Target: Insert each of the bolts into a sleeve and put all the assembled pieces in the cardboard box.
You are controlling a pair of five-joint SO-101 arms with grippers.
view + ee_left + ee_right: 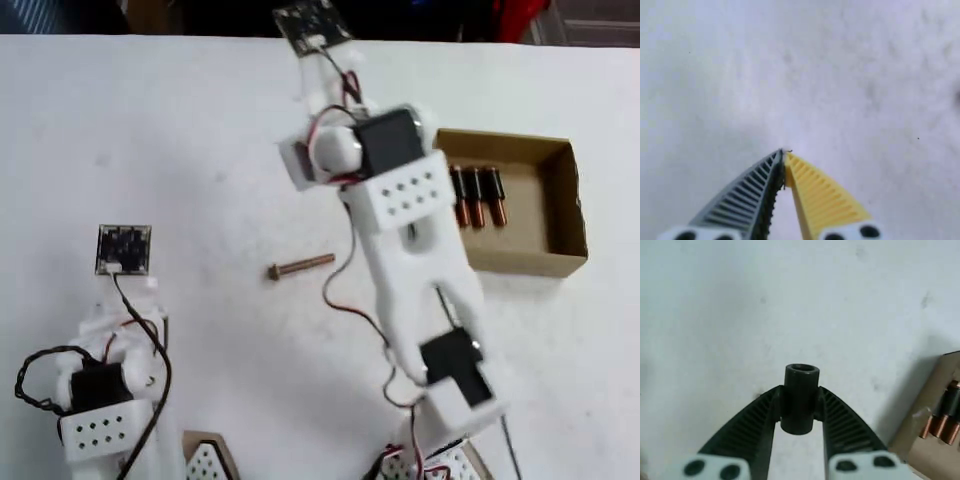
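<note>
Clamping a black sleeve [801, 395] upright between its ribbed black fingers [760, 420], the right gripper [800, 390] hung over the white table [200, 130] near the box [560, 200], one cardboard corner of which showed at the edge of the right wrist view. The sleeve's open bore faced up, and its lower end stood clear of the tabletop. Inside the box, three assembled pieces [477, 197] lay side by side, dark sleeves at one end and copper threads at the other, close to the wall beside the right arm [410, 260]. A single copper bolt [300, 266] lay flat on the table, well apart from the box and across the right arm from it, with its head pointing away from the box. Farther still from the box, the left gripper [784, 154] sat above bare table, its grey and yellow fingers pressed together at the tips with nothing between them.
</note>
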